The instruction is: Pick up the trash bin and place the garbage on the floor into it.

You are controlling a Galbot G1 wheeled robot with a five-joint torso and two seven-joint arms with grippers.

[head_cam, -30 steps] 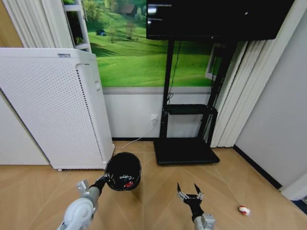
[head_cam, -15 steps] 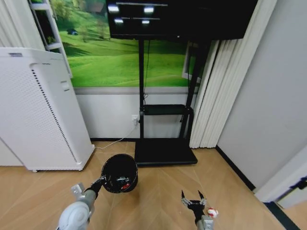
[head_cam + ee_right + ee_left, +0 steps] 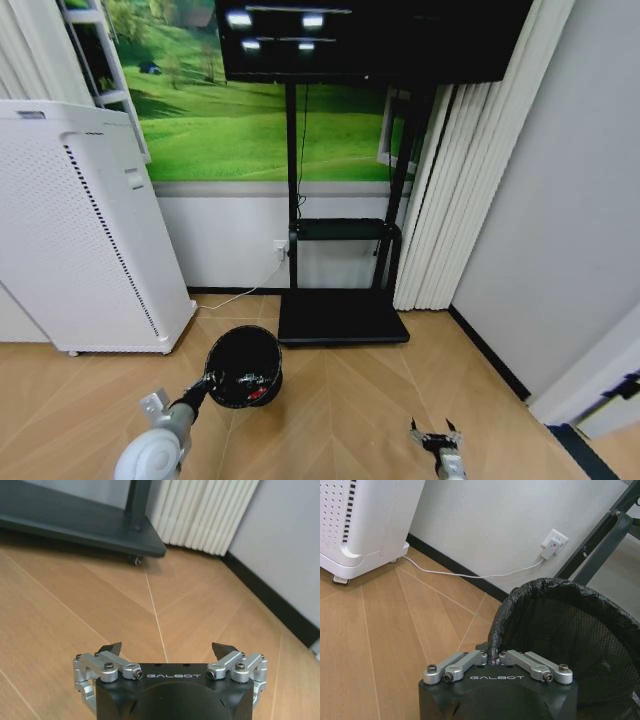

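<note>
A room with a wooden floor (image 3: 340,400), seen from the robot's head looking forward and down. At lower left, the left hand (image 3: 208,382) holds the trash bin (image 3: 244,366), a small black round mesh basket, lifted above the floor and tipped so its mouth faces the camera. In the left wrist view the left hand (image 3: 494,661) has its fingers pressed together on the bin's near rim, pinching the black liner folded over the mesh of the trash bin (image 3: 580,630). Something small and red (image 3: 258,389) lies inside the bin (it is too small to tell what it is).

At the bottom edge, right of centre, the right hand (image 3: 434,432) hangs low over bare floorboards. In the right wrist view the right hand (image 3: 169,652) has its two dark fingertips (image 3: 111,648) spread wide apart, with nothing between them.

A tall white air purifier (image 3: 70,230) stands at left against the wall. In the middle is a black TV stand (image 3: 342,318) with a dark screen (image 3: 370,35) above it, in front of a green meadow mural (image 3: 220,130). White pleated curtains (image 3: 440,200) hang at right.
</note>
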